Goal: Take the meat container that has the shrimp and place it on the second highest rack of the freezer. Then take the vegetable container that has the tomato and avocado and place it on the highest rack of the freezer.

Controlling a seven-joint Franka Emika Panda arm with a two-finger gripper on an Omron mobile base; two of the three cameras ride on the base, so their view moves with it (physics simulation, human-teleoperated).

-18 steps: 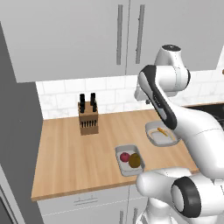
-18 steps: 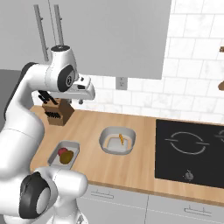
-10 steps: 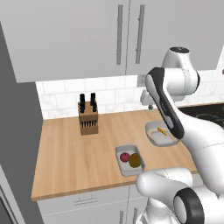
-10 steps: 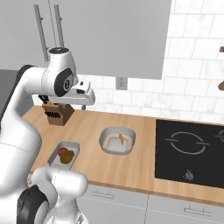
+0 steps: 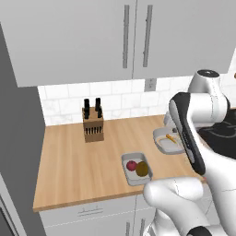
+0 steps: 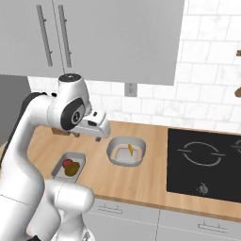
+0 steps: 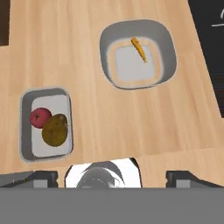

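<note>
We hover high, our dark two-finger gripper [image 7: 112,175] spread and empty. At eight o'clock sits the grey rectangular tomato-and-avocado tray [image 7: 25,127]; at one o'clock, the rounded grey shrimp tray [image 7: 164,41]. Descend off-centre and we risk grabbing the wrong one.

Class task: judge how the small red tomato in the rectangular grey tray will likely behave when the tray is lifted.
The small round red tomato looks apt to roll, though the olive-brown avocado beside it and the rectangular grey tray walls should contain it. It probably adds little weight.
</note>
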